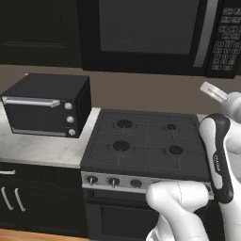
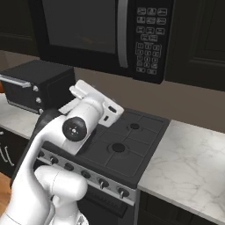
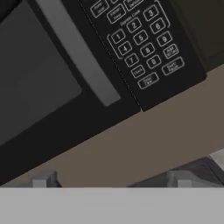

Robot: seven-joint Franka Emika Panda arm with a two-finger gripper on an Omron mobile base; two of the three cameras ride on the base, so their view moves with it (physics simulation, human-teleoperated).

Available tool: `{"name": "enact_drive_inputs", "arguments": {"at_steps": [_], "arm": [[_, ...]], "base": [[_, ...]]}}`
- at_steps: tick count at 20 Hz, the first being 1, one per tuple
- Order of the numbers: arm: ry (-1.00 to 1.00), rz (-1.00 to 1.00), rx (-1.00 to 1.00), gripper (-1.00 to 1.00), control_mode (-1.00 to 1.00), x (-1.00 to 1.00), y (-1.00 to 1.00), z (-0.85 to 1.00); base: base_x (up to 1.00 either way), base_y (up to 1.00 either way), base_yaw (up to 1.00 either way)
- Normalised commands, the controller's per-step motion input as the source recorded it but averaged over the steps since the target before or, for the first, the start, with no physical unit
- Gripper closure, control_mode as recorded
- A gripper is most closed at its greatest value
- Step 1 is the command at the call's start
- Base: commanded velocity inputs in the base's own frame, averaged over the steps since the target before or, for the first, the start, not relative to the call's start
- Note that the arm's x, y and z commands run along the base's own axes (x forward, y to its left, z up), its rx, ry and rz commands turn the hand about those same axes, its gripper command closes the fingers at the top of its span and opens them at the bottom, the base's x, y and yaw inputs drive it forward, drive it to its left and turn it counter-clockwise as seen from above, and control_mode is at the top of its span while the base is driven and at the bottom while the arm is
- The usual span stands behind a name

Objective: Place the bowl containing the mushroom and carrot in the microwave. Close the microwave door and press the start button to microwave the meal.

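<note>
The black microwave (image 1: 150, 33) (image 2: 88, 30) hangs above the stove, its door (image 3: 43, 87) shut flat against the body. A long silver handle (image 1: 207, 35) (image 2: 123, 33) (image 3: 76, 52) runs down the door's right side, beside the keypad (image 1: 226, 37) (image 2: 149, 37) (image 3: 140, 43) of pale buttons. My gripper (image 3: 111, 179) is open with nothing between its fingertips (image 3: 43, 179), and it points up at the microwave's lower right corner from some way below. The white hand (image 2: 94, 99) hovers over the stove. The bowl, mushroom and carrot are out of view.
A black toaster oven (image 1: 44, 106) (image 2: 30, 85) with knobs stands on the marble counter (image 1: 42, 148) left of the stove (image 1: 146, 141) (image 2: 118, 140). More counter (image 2: 193, 167) stretches to the right. Dark cabinets flank the microwave.
</note>
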Motion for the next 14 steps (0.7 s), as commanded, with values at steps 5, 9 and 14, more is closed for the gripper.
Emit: {"name": "enact_drive_inputs", "arguments": {"at_steps": [5,9,14], "arm": [[0.0,-0.04,0.01,-1.0,-1.0,-0.3,-0.56,0.54],[0.0,-0.08,0.1,-1.0,-1.0,-0.05,-0.6,0.56],[0.01,-0.05,0.16,-1.0,-1.0,0.0,-0.52,0.5]], "base": [[0.0,0.0,0.0],[0.0,0.0,0.0],[0.0,0.0,0.0]]}}
